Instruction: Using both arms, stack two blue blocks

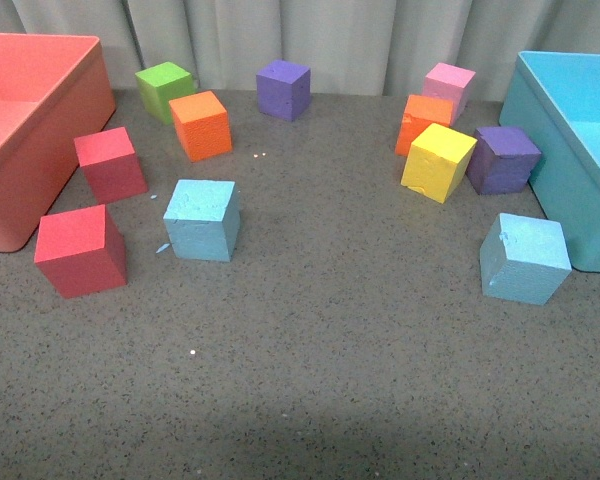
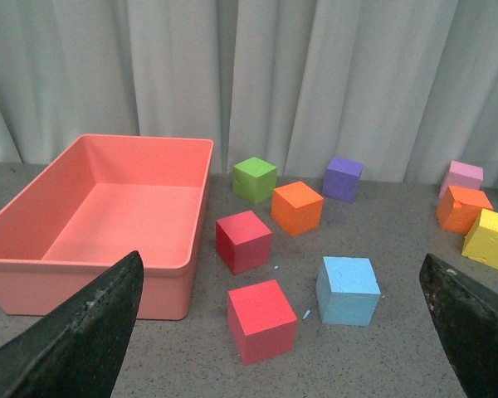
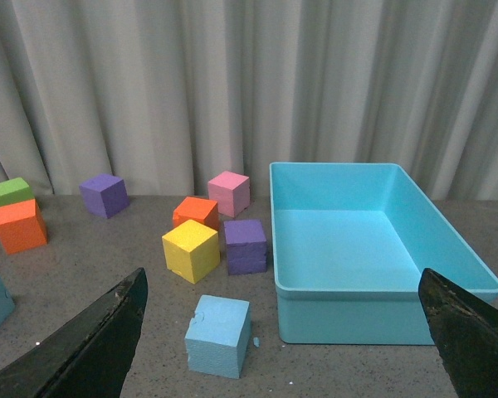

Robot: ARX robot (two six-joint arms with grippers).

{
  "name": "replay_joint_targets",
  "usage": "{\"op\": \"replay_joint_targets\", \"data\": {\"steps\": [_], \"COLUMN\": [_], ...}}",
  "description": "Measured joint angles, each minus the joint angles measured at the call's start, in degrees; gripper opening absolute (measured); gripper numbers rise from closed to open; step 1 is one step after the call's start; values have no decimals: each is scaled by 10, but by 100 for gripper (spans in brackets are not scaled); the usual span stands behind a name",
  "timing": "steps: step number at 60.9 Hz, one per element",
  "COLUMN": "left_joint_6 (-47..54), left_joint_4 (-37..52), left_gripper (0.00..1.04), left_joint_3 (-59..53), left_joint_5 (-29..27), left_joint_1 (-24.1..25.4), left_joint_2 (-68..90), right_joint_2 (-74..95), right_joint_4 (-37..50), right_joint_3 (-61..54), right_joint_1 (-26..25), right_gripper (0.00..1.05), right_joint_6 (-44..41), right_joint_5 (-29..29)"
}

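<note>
The left gripper hung wide open and empty, the left blue block near a red cube. The right gripper — equally wide, empty — faced the right blue block beside the turquoise bin. No grasp begun — each arm likely had to descend.

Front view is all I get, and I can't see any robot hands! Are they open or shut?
Observer: The left wrist view shows the left gripper open, with nothing between its fingers.
Operator: And the other hand?
Observer: The right gripper is open too, as the right wrist view shows.
Operator: What are their cameras looking at?
Observer: The left one sees the left blue block ahead on the table, near a red block. The right one sees the right blue block ahead, beside the turquoise bin.
</note>
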Motion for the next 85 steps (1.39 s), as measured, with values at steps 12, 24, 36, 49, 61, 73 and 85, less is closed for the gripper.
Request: {"op": "replay_joint_targets", "data": {"steps": [12, 24, 36, 49, 61, 73, 85], "left_joint_6": [0, 0, 0, 0, 0, 0, 0], "left_joint_4": [0, 0, 0, 0, 0, 0, 0], "left_gripper": [98, 98, 98, 98, 98, 98, 98], "left_joint_3": [0, 0, 0, 0, 0, 0, 0], "left_joint_5": [0, 0, 0, 0, 0, 0, 0], "left_joint_1": [0, 0, 0, 0, 0, 0, 0], "left_joint_2": [0, 0, 0, 0, 0, 0, 0], "right_joint_2": [0, 0, 0, 0, 0, 0, 89], "right_joint_4": [0, 0, 0, 0, 0, 0, 28], "right_joint_3": [0, 0, 0, 0, 0, 0, 11], "right_joint_1": [0, 0, 0, 0, 0, 0, 22], "right_gripper": [95, 95, 95, 95, 95, 95, 95], "right_joint_6": [0, 0, 0, 0, 0, -1, -200], "right_joint_5": [0, 0, 0, 0, 0, 1, 110]}}
